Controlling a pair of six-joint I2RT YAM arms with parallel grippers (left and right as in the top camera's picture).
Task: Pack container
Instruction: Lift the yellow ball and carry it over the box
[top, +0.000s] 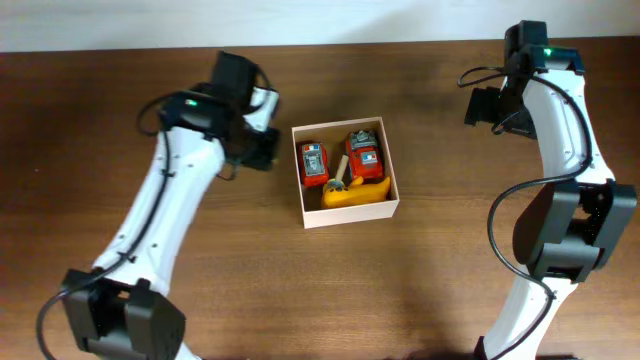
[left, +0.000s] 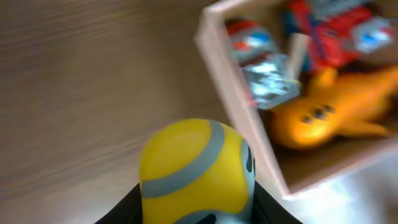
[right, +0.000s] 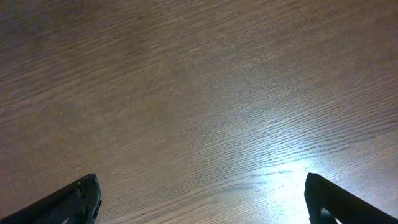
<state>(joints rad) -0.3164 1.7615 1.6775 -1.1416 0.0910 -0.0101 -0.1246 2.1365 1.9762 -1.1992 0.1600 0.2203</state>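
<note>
**A:** Entry one: the task's thing?

**B:** Container (top: 350, 212). It is a small square open-topped box with thin white walls and a tan cardboard floor. It stands near the middle of the brown wooden table (top: 100, 100), seen from overhead.

**A:** Contents?

**B:** Three toys are listed.
- First red toy (top: 314, 163): a red-and-grey blocky plastic piece in the 10 o'clock corner.
- Second red toy (top: 363, 153): the same colours, at 1 o'clock.
- Plane toy (top: 355, 193): orange-yellow plastic, aeroplane-like, lying along the 6 o'clock wall just below the two red ones.

**A:** Entry two: the left gripper?

**B:** Left gripper (left: 194, 206). From overhead it sits at the container's 10 o'clock, just beside the box. It is clenched on the banded toy (left: 193, 165), a rounded yellow plastic piece with a grey band round it. The dark fingers (left: 121, 211) flank the toy's lower part on both sides.

**A:** Where is that toy relative to the box?

**B:** In the left wrist view the container's white wall runs past the toy's 1 o'clock. The toy is on the outer side of that wall. The view is blurred, so I cannot tell whether toy and wall touch.

**A:** Entry three: the right gripper?

**B:** Right gripper (right: 208, 205). From overhead it is at the container's 2 o'clock, well apart from the box. It is released, with the jaws spread wide. Only bare wood grain shows between them, and it grasps nothing.
</note>
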